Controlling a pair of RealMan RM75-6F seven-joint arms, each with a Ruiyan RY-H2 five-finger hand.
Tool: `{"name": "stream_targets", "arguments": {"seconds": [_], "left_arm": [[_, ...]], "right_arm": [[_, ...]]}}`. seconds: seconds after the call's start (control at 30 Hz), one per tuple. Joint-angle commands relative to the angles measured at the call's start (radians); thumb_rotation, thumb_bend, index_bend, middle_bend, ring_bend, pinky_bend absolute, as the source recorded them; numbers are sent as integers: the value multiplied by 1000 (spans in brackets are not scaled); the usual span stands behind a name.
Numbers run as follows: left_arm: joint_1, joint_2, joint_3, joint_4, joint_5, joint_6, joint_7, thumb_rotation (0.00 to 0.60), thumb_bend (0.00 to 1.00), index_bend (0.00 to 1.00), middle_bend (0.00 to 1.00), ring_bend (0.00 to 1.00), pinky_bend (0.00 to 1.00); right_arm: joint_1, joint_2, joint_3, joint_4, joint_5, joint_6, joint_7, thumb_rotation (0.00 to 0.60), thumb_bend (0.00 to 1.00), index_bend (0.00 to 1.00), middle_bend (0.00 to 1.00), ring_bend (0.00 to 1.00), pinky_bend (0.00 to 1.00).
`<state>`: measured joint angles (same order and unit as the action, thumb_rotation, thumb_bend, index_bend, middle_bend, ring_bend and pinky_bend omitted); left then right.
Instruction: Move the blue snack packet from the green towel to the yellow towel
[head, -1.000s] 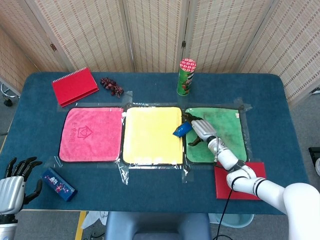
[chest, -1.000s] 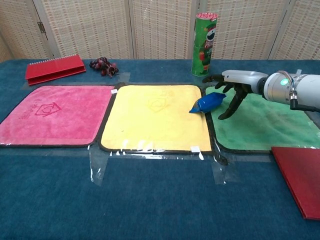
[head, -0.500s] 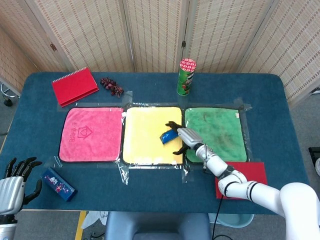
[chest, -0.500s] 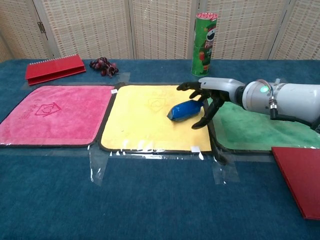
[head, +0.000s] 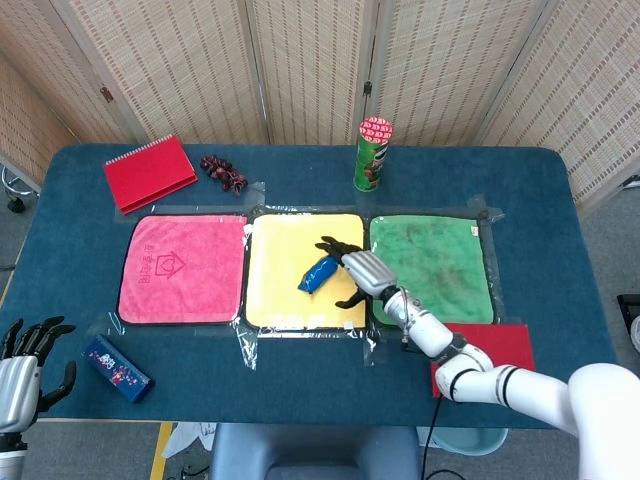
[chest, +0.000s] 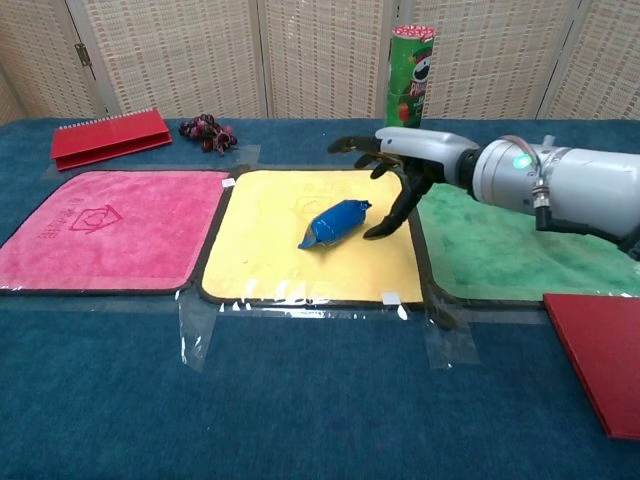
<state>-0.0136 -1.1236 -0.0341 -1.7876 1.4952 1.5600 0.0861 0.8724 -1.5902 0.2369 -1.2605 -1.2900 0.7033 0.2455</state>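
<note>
Chest view frames show the blue snack packet lying tilted on the yellow towel, toward its right half, with the lower end pointing toward the near left. Just to its right the right hand is seen with its fingers spread apart above the towel's right edge, nothing being held; whether a fingertip touches the packet's upper end cannot be told. In the head view the packet is likewise seen on the yellow towel, with the right hand just beside it. The green towel lies to the right of the yellow one and the pink towel to its left, all three being taped to the blue table. A green chip can stands upright behind the towels. A red notebook and a dark bunch of grapes are placed at the far left, and a red book lies at the near right. The left hand is seen at the lower left corner of the head view, fingers apart and empty, near a small blue box.
</note>
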Motion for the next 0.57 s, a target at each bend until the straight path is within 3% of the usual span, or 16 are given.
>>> {"name": "stream_targets", "arguments": {"seconds": [0.03, 0.33, 0.57], "left_arm": [[-4, -2, -3, 0, 6, -1, 0, 600, 509, 277, 215, 198, 30], [-13, -13, -13, 9, 7, -4, -7, 600, 509, 277, 214, 198, 32], [-21, -23, -27, 19, 8, 2, -13, 600, 510, 277, 215, 198, 33]], "right_arm": [[-61, 116, -29, -111, -36, 92, -82, 600, 208, 0, 0, 84, 127], [-254, 393, -125, -358, -127, 358, -290, 600, 208, 0, 0, 80, 102], [-431, 497, -199, -402, -206, 587, -277, 600, 208, 0, 0, 43, 36]]}}
